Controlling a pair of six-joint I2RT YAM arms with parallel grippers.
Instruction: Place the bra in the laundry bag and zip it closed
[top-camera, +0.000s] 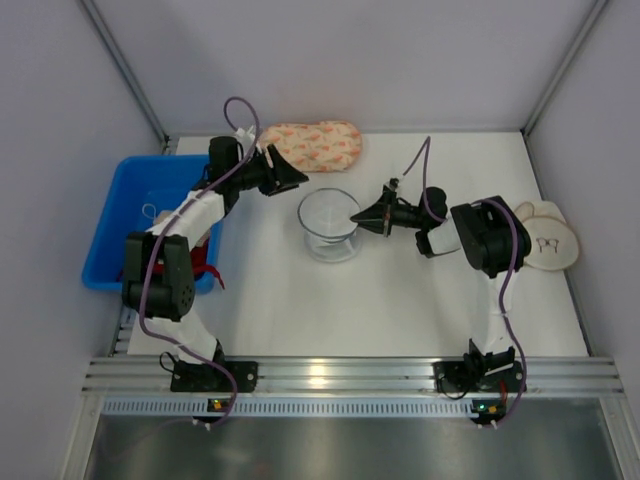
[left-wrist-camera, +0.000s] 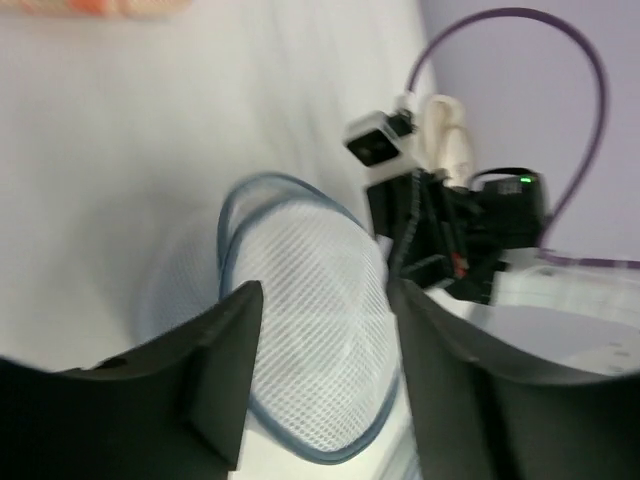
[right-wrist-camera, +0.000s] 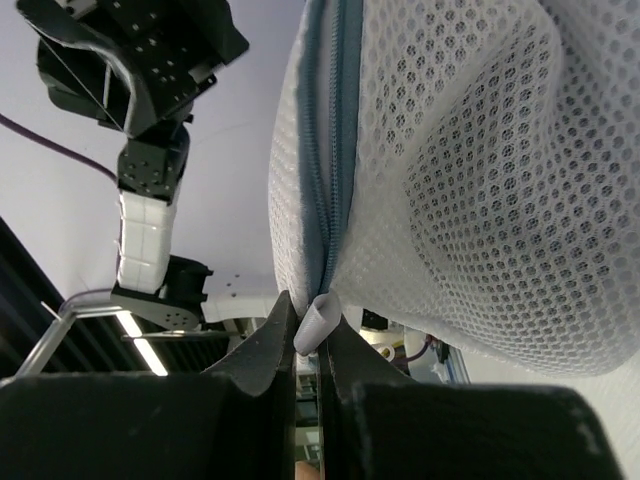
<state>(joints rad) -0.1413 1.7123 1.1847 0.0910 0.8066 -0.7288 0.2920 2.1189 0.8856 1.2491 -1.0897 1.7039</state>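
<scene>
The round white mesh laundry bag (top-camera: 328, 222) stands at the table's middle; its grey-blue zipper (right-wrist-camera: 335, 130) runs around the top rim. My right gripper (top-camera: 358, 215) is at the bag's right rim, shut on the small grey zipper pull tab (right-wrist-camera: 314, 325), as the right wrist view (right-wrist-camera: 308, 308) shows. My left gripper (top-camera: 297, 178) hovers just behind and left of the bag, open and empty. In the left wrist view (left-wrist-camera: 322, 295) the bag (left-wrist-camera: 310, 330) lies between and beyond its fingers. I see no black bra in any view.
A peach patterned pouch (top-camera: 312, 145) lies at the back. A blue plastic bin (top-camera: 130, 215) stands at the left edge with something red at its near corner. A beige round-cupped bra (top-camera: 548, 240) lies at the right edge.
</scene>
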